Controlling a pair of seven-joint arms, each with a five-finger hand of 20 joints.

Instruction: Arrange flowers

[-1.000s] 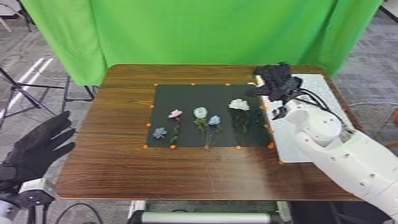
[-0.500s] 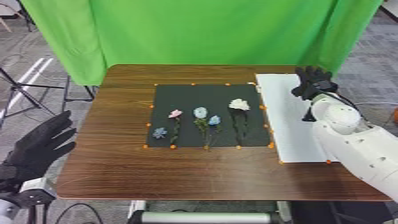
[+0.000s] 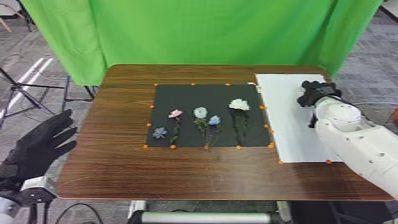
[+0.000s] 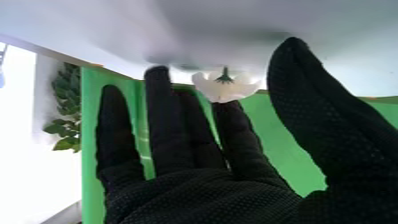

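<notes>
Prob the pick step rn, imo. Your right hand in its black fabric glove [image 3: 318, 93] is wide open over the flat white rectangular board [image 3: 286, 117], w/ the white cupped flower head w/ a green base [image 4: 226, 91] btwn thumb & fingers, near the tips. Can't tell if they touch. Next you'd prob close in gently, bc those thin petals look squashable tbh.

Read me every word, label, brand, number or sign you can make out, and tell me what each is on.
None: I can read no text on the dark mat, the white panel, the table or the green curtain.
</notes>
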